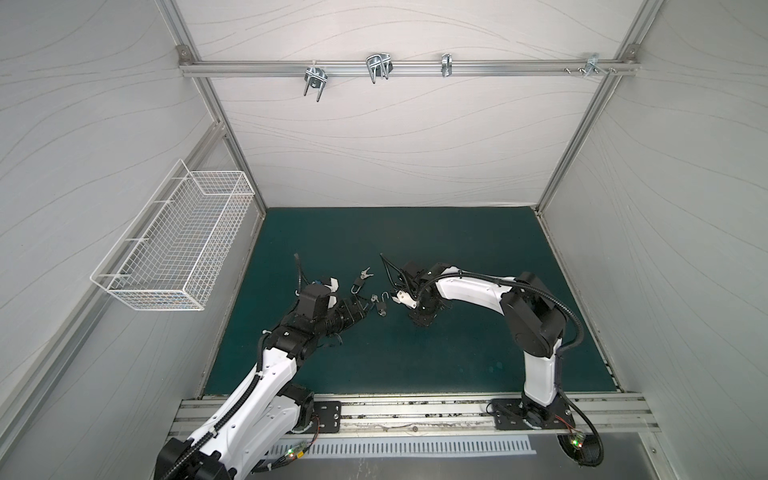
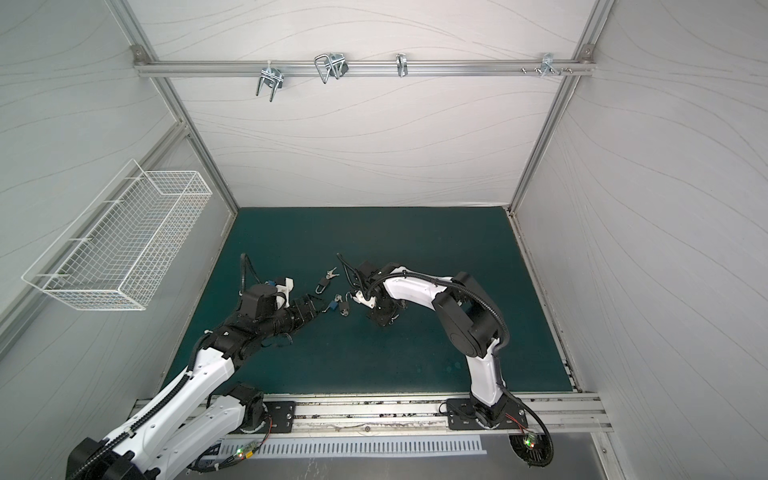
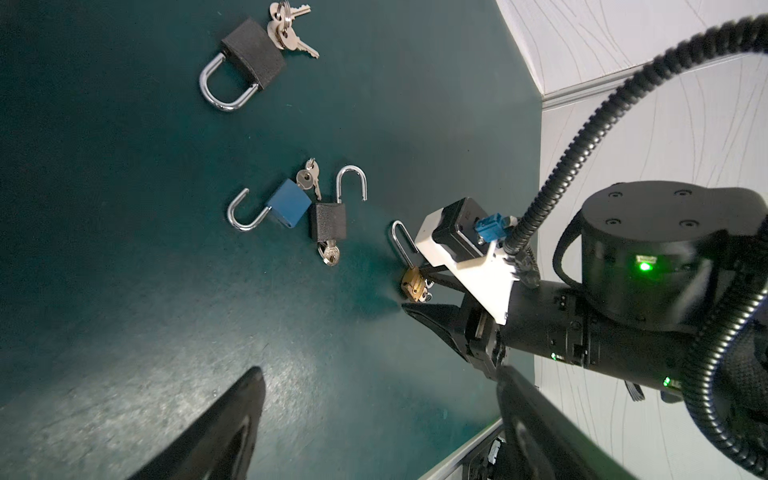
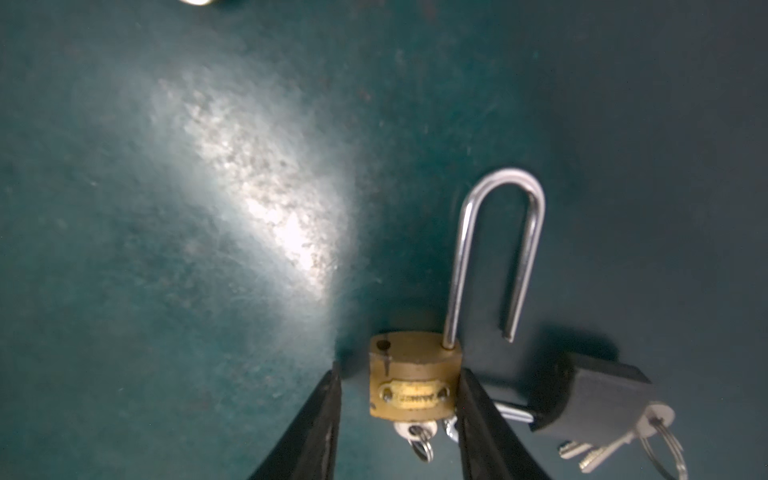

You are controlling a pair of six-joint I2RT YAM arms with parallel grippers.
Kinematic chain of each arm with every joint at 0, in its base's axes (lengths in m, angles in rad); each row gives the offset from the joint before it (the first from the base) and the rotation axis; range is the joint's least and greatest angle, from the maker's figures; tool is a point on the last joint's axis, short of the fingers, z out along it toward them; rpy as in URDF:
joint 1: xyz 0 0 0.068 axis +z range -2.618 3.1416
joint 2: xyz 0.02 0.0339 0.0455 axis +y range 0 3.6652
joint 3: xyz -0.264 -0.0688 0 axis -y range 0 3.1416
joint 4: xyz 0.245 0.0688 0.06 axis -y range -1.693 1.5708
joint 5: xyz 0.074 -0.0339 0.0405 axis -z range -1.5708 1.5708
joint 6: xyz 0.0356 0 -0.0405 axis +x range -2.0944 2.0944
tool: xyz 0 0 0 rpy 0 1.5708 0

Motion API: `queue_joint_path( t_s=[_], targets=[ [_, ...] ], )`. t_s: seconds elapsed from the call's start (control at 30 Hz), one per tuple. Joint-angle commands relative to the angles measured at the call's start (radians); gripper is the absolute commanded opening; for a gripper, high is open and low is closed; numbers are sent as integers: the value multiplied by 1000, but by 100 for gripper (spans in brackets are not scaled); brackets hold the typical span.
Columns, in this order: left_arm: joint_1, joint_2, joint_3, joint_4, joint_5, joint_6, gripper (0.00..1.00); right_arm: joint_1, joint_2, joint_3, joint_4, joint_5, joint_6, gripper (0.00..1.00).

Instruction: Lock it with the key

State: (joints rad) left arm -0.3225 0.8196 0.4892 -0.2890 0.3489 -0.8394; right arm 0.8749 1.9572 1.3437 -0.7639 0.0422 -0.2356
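A brass padlock (image 4: 415, 382) lies on the green mat with its long shackle swung open and a small key (image 4: 415, 432) in its underside. My right gripper (image 4: 400, 369) straddles its body: one finger touches a side, the other stands a gap away. The left wrist view shows that brass padlock (image 3: 412, 284) at the right gripper (image 3: 422, 289). My left gripper (image 3: 380, 374) stands wide open over bare mat, short of the locks. In a top view the right gripper (image 1: 395, 300) is at mat centre and the left gripper (image 1: 360, 312) is left of it.
A blue padlock (image 3: 289, 203) and a small black padlock (image 3: 328, 222), both with open shackles and keys, lie between the grippers. A larger black padlock (image 3: 253, 54) with a key bunch (image 3: 286, 29) lies farther back. A wire basket (image 1: 174, 241) hangs on the left wall.
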Motion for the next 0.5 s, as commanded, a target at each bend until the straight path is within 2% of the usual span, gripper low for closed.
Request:
queue_joint_path(
  t_s=[0.0, 0.47],
  targets=[
    [5, -11, 0, 6, -11, -2, 87, 15, 23, 4, -7, 2, -20, 44],
    [11, -32, 7, -32, -32, 10, 87, 36, 22, -50, 40, 33, 16, 24]
  ],
)
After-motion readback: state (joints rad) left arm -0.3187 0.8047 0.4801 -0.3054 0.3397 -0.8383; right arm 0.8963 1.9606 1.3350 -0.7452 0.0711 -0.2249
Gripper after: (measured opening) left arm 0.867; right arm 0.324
